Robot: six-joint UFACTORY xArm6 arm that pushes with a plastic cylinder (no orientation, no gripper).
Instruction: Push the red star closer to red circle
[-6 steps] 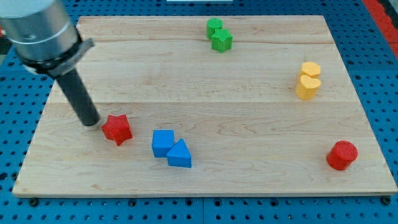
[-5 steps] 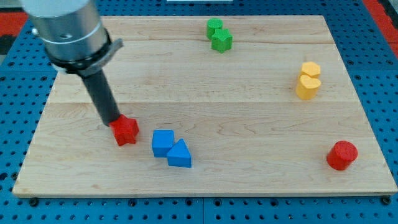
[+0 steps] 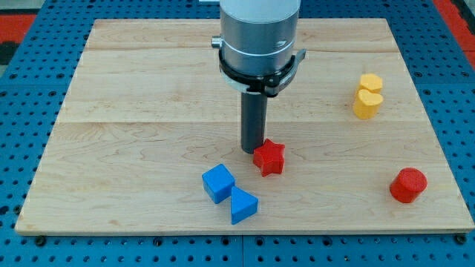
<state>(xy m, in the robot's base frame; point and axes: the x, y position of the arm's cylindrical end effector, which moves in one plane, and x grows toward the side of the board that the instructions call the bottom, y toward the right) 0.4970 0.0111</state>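
Observation:
The red star (image 3: 270, 157) lies on the wooden board (image 3: 148, 111) a little right of the middle, toward the view's bottom. My tip (image 3: 252, 150) touches the star's upper left side. The red circle (image 3: 408, 185) stands near the board's bottom right corner, far to the right of the star and slightly lower. The arm's grey body hides the board's top middle.
A blue cube (image 3: 219, 183) and a blue triangular block (image 3: 243, 205) lie just below and left of the star. Two yellow blocks (image 3: 367, 96) stand together at the right. The board's edge borders a blue pegboard (image 3: 30, 89).
My tip has swept to the right, pushing the red star from the board's left toward the middle. The two blue blocks shifted right and downward. The green blocks are now hidden by the arm.

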